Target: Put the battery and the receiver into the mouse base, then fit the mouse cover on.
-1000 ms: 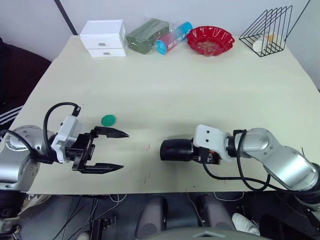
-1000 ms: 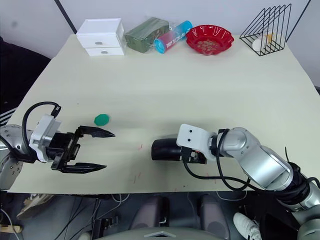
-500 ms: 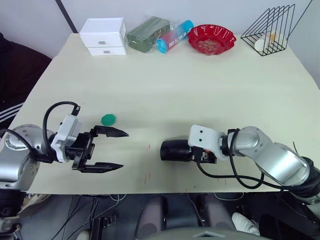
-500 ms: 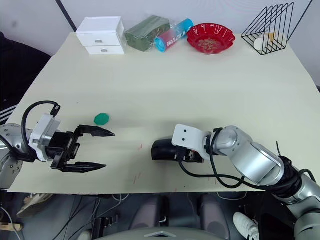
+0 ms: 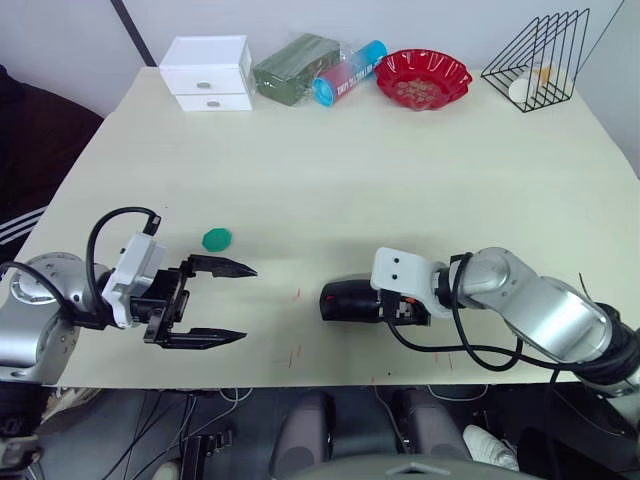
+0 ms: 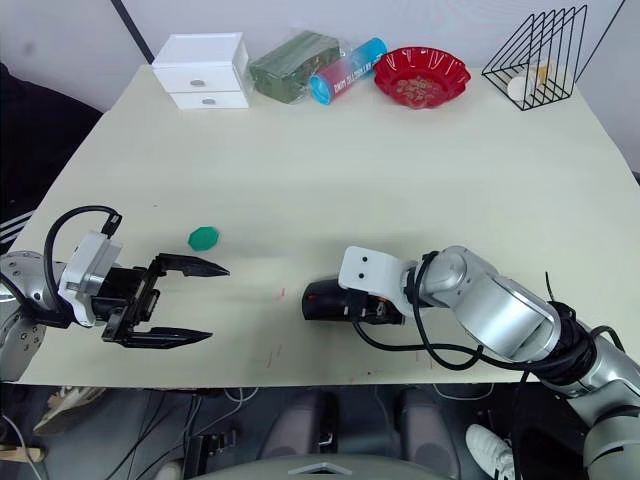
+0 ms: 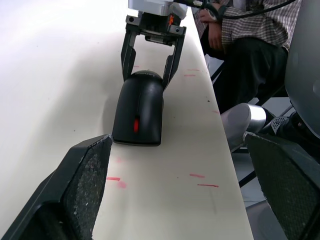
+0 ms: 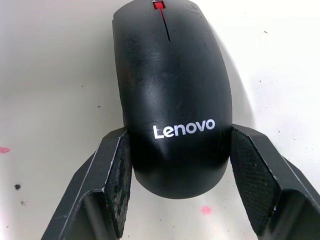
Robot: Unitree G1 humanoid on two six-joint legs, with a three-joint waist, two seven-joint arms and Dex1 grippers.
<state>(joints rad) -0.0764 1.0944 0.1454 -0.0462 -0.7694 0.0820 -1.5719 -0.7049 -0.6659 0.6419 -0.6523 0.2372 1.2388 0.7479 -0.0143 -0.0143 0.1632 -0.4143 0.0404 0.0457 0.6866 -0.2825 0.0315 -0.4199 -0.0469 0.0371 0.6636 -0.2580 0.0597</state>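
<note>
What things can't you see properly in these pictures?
- Whether the battery and receiver are inside the mouse: its cover hides them, every view.
- What the small green thing is: too small, eye views.
- What's in the red bowl: too small.

I can read only one text: the white word "Lenovo" on the black mouse cover point(image 8: 175, 100).

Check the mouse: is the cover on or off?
On. The cover sits over the whole mouse as one closed black shell, no compartments showing, held tilted between the right tool's fingers.
</note>
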